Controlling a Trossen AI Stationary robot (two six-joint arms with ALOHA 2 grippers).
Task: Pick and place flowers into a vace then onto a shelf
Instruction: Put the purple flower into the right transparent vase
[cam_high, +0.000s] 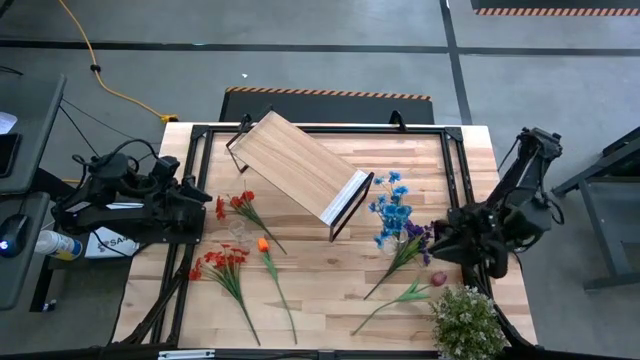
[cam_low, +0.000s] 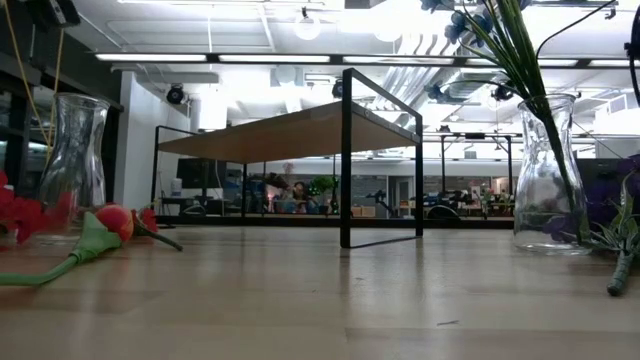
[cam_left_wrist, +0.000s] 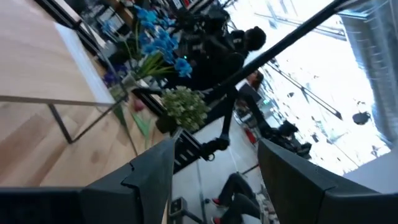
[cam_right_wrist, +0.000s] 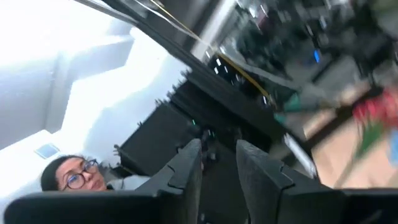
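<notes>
Left of the shelf (cam_high: 300, 165), the left gripper (cam_high: 197, 213) waits with fingers spread and empty, just beside the red sprays (cam_high: 222, 262) and the orange tulip (cam_high: 263, 244) lying flat. An empty vase (cam_low: 73, 165) stands there too. Right of the shelf, blue blooms (cam_high: 392, 205) already stand in a second vase (cam_low: 548, 172). The right gripper (cam_high: 437, 240) hovers by the purple bloom (cam_high: 418, 232), its fingers nearly pressed together with nothing seen between them. A careless sweep there could topple that top-heavy vase.

Only 1 scrap of print shows: the letters "SA" (the rest is hidden under the left arm) on a white label (cam_high: 103, 243) at the table's left edge.
</notes>
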